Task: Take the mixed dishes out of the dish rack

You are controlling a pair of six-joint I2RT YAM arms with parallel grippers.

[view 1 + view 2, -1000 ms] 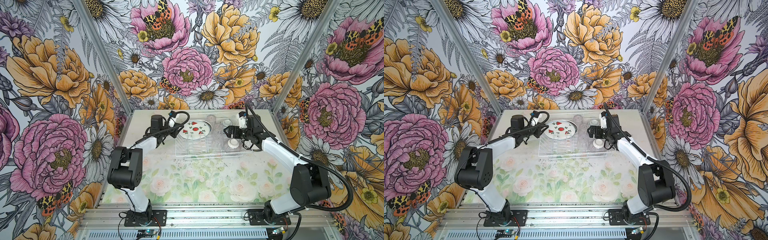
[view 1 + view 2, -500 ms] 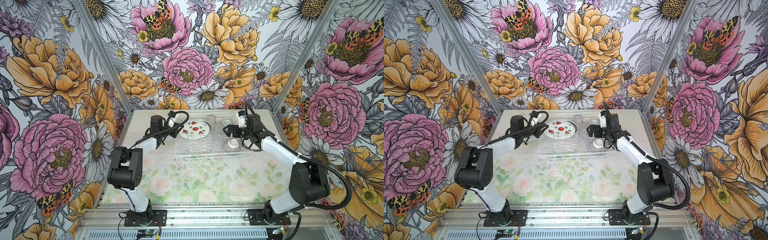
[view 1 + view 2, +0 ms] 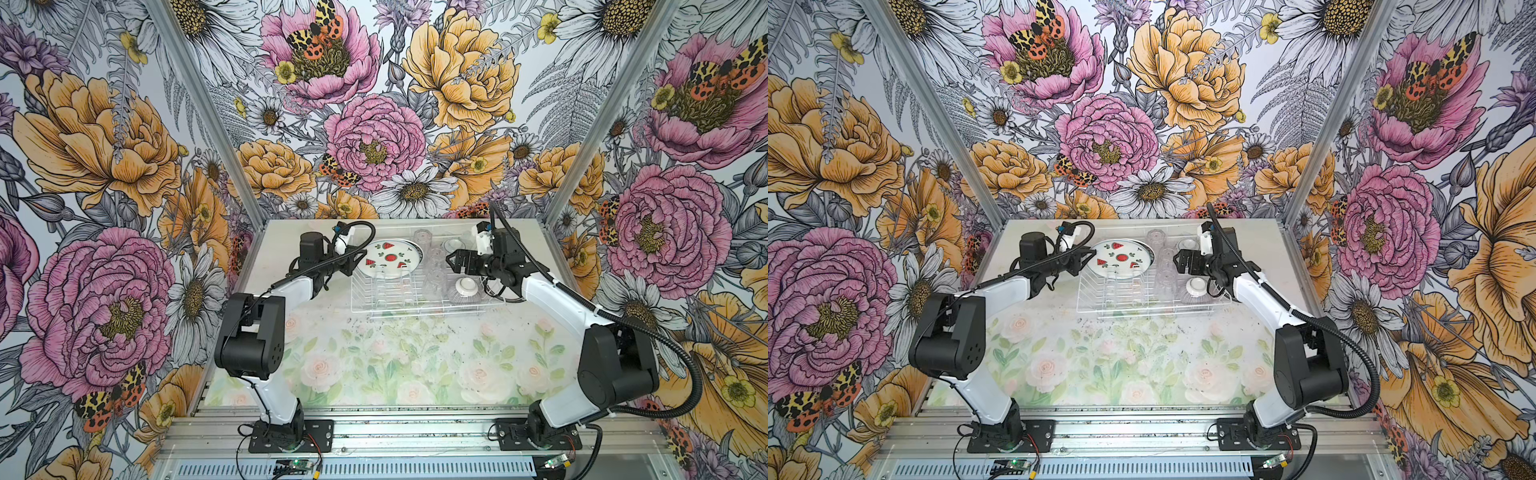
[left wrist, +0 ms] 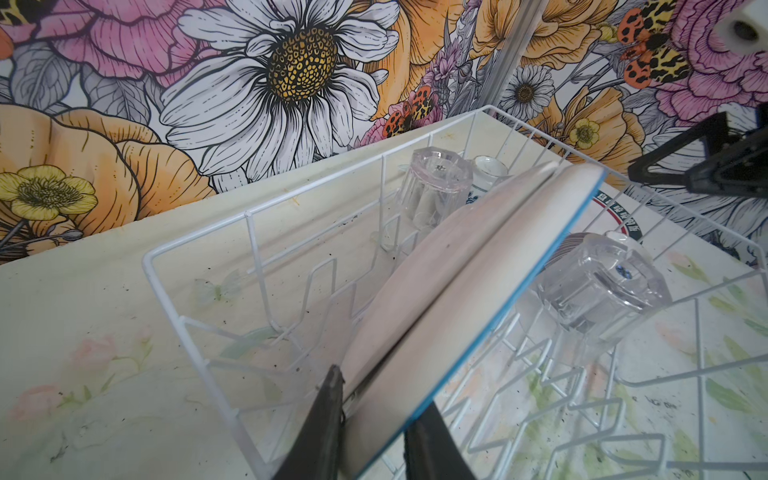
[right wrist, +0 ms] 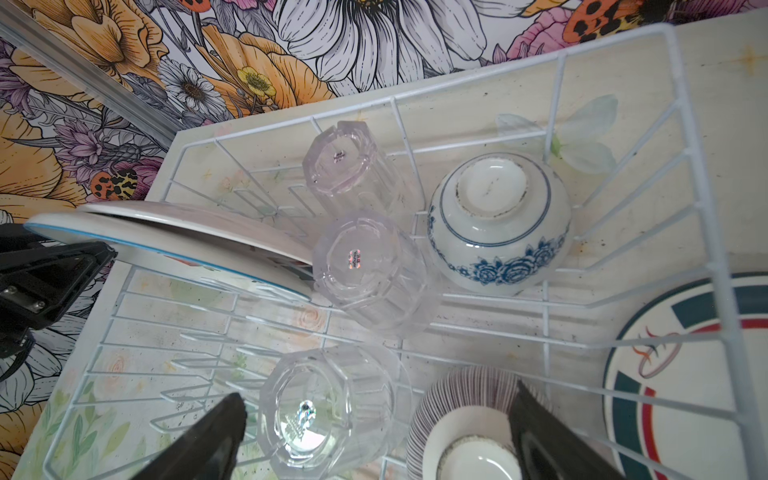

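My left gripper [image 3: 353, 259] [image 4: 376, 419] is shut on the rim of the watermelon-print plate [image 3: 390, 257] [image 3: 1121, 258] [image 4: 478, 291], which tilts over the far left of the white wire dish rack [image 3: 415, 309] [image 5: 457, 85]. Three clear tumblers [image 5: 328, 411] [image 5: 370, 270] [image 5: 340, 160] stand upside down in a row. Beside them, also upside down, are a blue floral bowl [image 5: 498, 224] and a ribbed bowl [image 3: 465, 287] [image 5: 469, 424]. My right gripper [image 3: 457, 262] [image 5: 380, 395] hangs open above the nearest tumbler and the ribbed bowl, holding nothing.
A teal-and-red-rimmed plate [image 5: 685, 374] [image 4: 619, 212] lies flat on the table just outside the rack's right side. The rack sits at the back of the flower-print table [image 3: 395, 361], close to the rear wall. Upright slot wires [image 4: 324, 282] line the rack's left half.
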